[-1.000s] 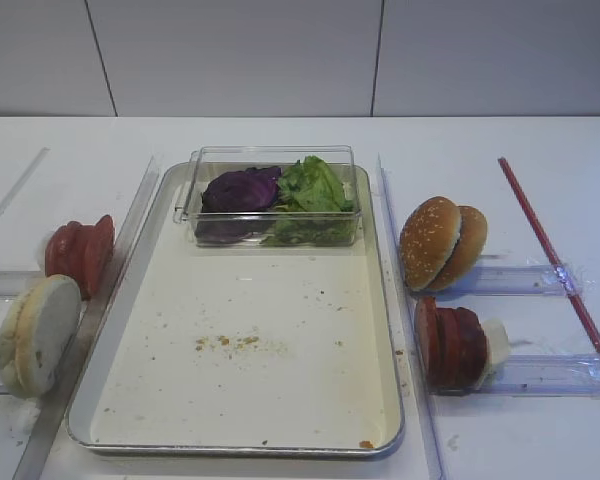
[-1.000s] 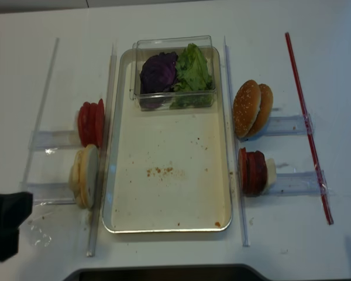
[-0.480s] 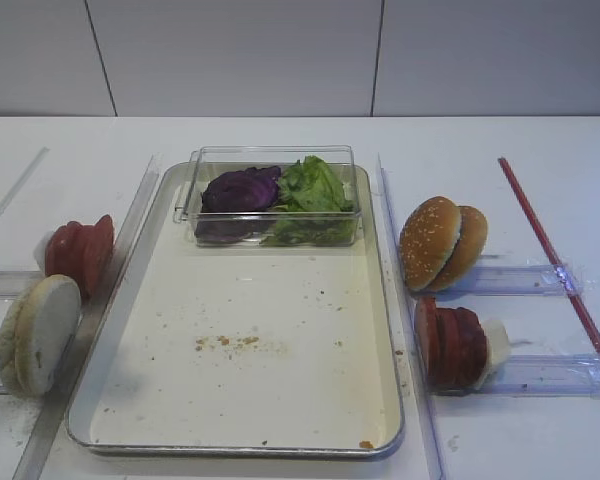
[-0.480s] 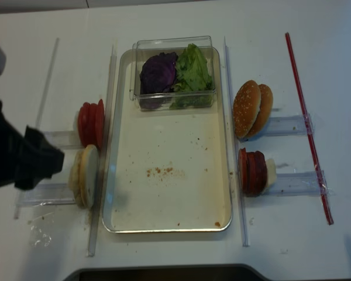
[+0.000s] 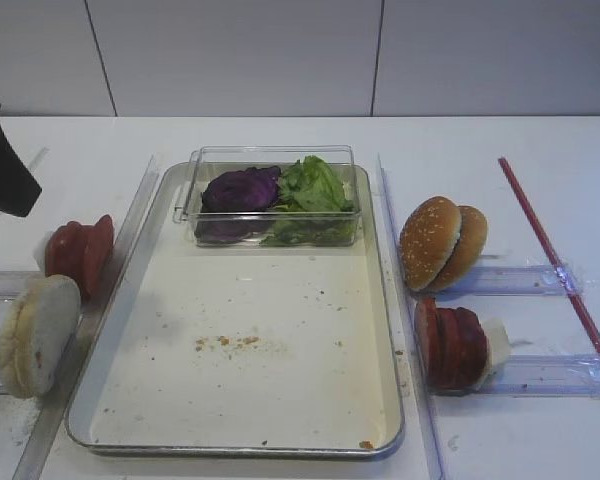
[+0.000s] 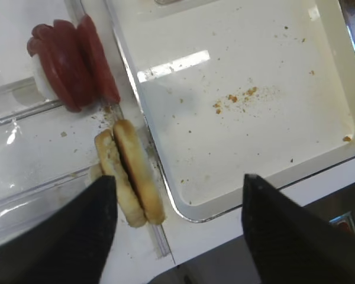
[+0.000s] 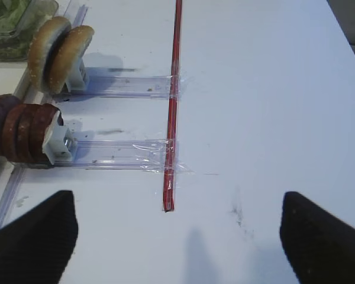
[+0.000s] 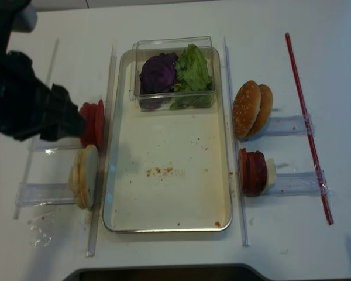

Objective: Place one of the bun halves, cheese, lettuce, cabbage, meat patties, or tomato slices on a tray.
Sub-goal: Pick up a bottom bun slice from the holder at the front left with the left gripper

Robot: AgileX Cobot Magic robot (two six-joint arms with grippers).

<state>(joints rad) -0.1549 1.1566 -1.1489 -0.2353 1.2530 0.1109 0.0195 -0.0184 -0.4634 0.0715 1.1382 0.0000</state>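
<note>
Bun halves (image 6: 129, 173), pale and standing on edge as a pair, sit just beside the left outer rim of the tray (image 5: 100, 395), near its near-left corner; the tomato slices just beyond them are what I judge I am about to pick.

Largest first: a white table (image 5: 500, 150) carries everything. In its middle lies the shiny metal tray, its cream floor bare except for crumbs. At the tray's far end a clear plastic box (image 5: 273, 196) holds purple cabbage (image 5: 240, 189) on the left and green lettuce (image 5: 315, 186) on the right. Right of the tray, sesame bun tops (image 5: 440, 243) stand on edge, with dark meat patties (image 5: 450, 343) stacked on edge nearer to me. Left of the tray, tomato slices (image 6: 71, 62) stand just beyond the pale bun pair.

My left gripper (image 6: 174, 228) hovers near the tomato slices with its fingers (image 6: 77, 236) spread wide, holding nothing. My right gripper (image 7: 177, 234) waits over bare table to the right, fingers also spread and empty.

To do this well, I would shift until the tomato slices sit between the fingers, line the fingers up across the thin faces of a single slice, and come down carefully. The slices touch each other, so I risk taking several or tipping them against the rim. The tomato is likely soft, so a light squeeze seems wise.
</note>
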